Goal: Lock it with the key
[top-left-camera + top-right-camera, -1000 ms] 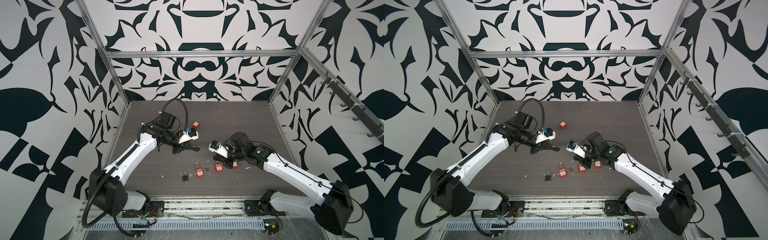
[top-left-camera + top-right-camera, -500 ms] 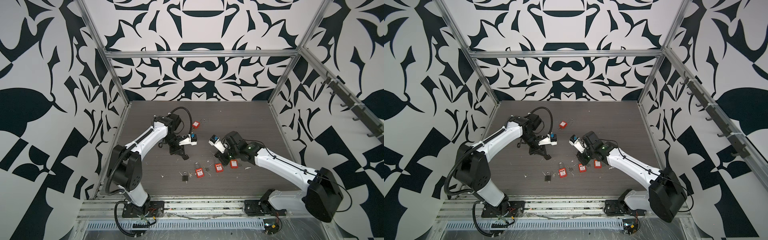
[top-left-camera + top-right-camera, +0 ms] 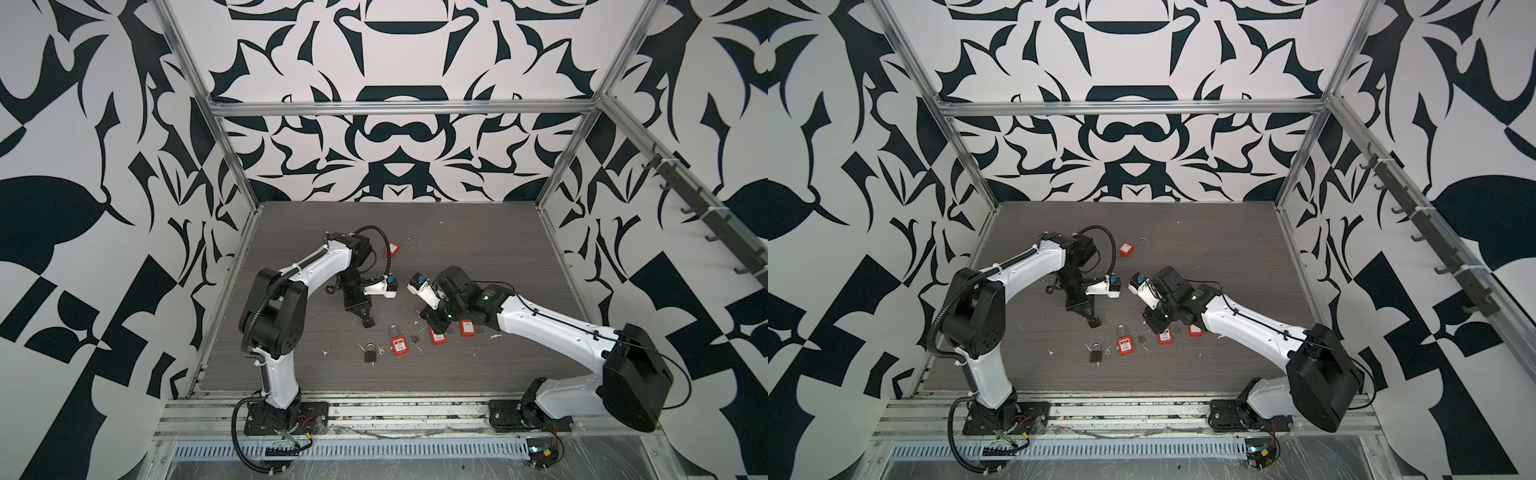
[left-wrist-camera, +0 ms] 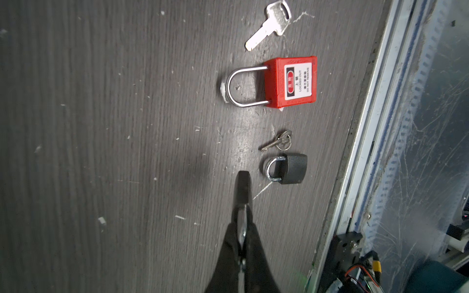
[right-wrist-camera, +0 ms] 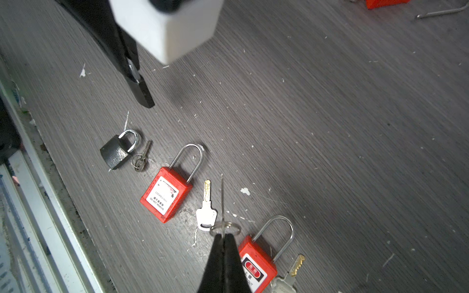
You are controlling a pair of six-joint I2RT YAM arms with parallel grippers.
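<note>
a: start at the front. why does the black padlock (image 4: 291,168) lie flat with its small key (image 4: 278,142) just beside it?
b: it looks set out as a pair, with nothing gripping either. next along, the red padlock (image 4: 290,82) lies label up, shackle seated, a loose silver key (image 4: 269,25) near it.
a: and the left gripper (image 4: 243,182)?
b: its fingers are pressed together, and the tip points down just short of the black padlock. a silver sliver shows between them, and i cannot tell if it is a held thing. i judge it is there to steady a lock.
a: where is the task's key?
b: the held key (image 5: 222,197) is pinched by its head in the right gripper (image 5: 223,237), with the ring (image 5: 237,228) at the fingertips. the blade sticks out free for a keyhole. it hangs over the table (image 5: 330,126) between the red padlock and a second red padlock (image 5: 258,263), and seems to touch neither.
a: farther back?
b: a far red padlock (image 3: 394,249) lies well apart from the rest.
a: what differs from 1 second ago?
b: the left arm (image 3: 316,266) has folded up at the elbow, and its gripper has dropped toward the front locks. the right gripper has shifted only slightly. the locks and loose keys lie where they were.
</note>
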